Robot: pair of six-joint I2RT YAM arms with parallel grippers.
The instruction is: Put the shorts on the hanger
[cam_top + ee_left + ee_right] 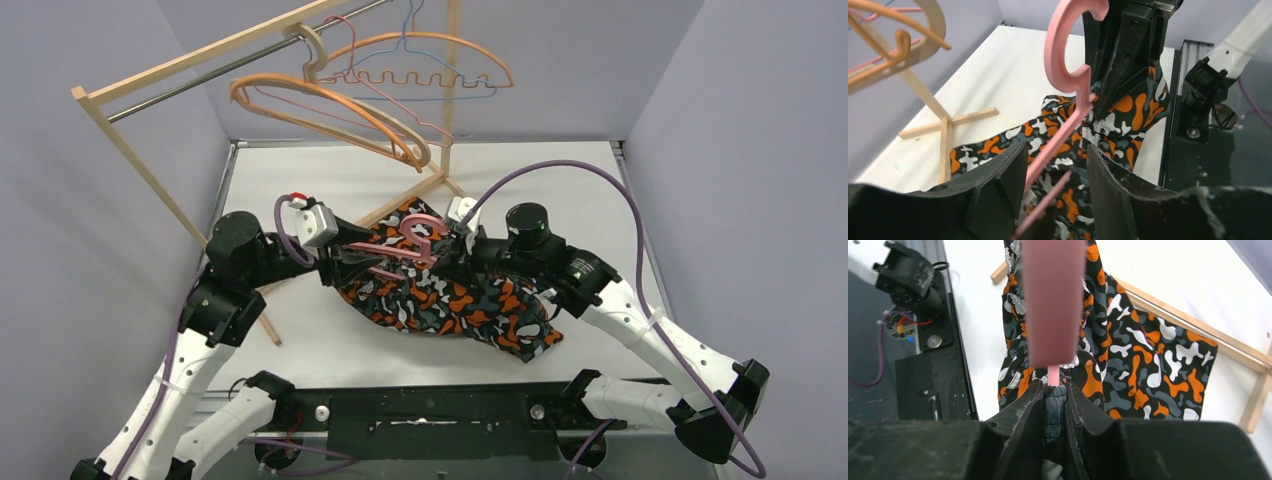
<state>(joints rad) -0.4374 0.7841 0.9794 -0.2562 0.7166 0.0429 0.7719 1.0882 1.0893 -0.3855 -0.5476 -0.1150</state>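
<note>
The camouflage shorts (pixel 450 300) hang in a bunch over the middle of the table, draped on the thick pink hanger (pixel 415 240). My right gripper (pixel 455 250) is shut at the hanger's neck, pinching grey-teal fabric with the pink bar coming out at its tips (pixel 1054 390). The hanger (pixel 1053 300) and the shorts (pixel 1138 355) fill the right wrist view. My left gripper (pixel 345 265) is open around the hanger's left arm. In the left wrist view (pixel 1055 165) both pink bars run between its spread fingers (pixel 998 185), above the shorts (pixel 1128 110). The hook (pixel 1063 50) points up.
A wooden clothes rack (pixel 180 215) stands at the back left, its foot bars (pixel 400 205) lying on the table under the shorts. Orange hangers (pixel 330 100) and thin wire hangers (pixel 420 75) hang on its rail. Grey walls close in left, right and behind.
</note>
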